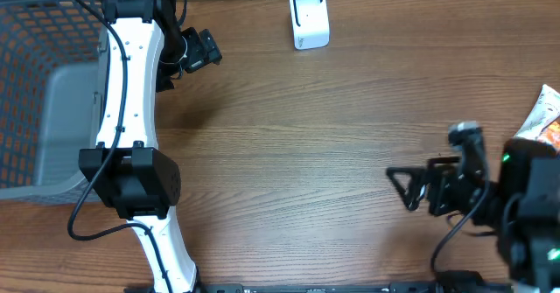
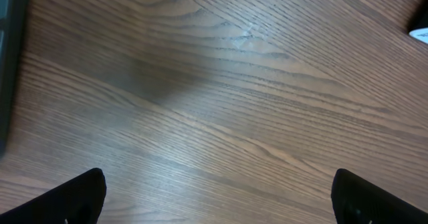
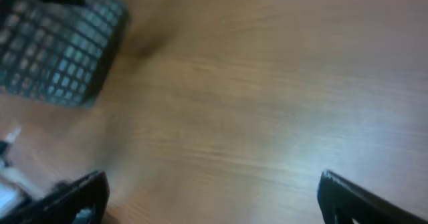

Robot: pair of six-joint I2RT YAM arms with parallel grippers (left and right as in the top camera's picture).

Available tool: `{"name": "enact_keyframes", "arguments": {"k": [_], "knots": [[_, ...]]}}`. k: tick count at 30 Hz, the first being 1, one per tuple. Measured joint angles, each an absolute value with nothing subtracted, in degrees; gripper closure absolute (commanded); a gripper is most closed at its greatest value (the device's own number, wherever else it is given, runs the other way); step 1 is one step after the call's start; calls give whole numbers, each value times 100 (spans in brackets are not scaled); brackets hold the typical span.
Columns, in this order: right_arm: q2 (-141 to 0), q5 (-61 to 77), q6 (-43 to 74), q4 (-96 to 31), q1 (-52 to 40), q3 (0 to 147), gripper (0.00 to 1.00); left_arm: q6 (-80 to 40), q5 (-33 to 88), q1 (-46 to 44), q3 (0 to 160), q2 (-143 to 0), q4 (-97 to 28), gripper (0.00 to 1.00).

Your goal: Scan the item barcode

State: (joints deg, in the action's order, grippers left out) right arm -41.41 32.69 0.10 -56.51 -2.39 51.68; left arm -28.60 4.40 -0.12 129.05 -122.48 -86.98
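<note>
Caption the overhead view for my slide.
Left gripper and right gripper open over the table; white scanner at far edge, basket at left, packaged item at right.

White shells, black joints
Black cables [image 1: 87, 197] trail my white left arm [image 1: 129, 83]; a green light [image 1: 506, 158] glows behind my right gripper [image 1: 401, 188].

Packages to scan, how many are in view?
1: a package at the far right edge, partly cut off by the frame; others may be hidden.
</note>
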Motion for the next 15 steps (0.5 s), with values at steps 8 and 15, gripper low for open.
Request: {"name": "enact_keyframes", "arguments": {"k": [8, 15], "knots": [[-1959, 3002, -169, -3850, -646, 3315, 0, -2860, 440, -12, 12905, -12248, -8702, 0], [-639, 2484, -193, -3413, -648, 2377, 0, -2860, 440, -12, 12905, -12248, -8705, 0]]}}
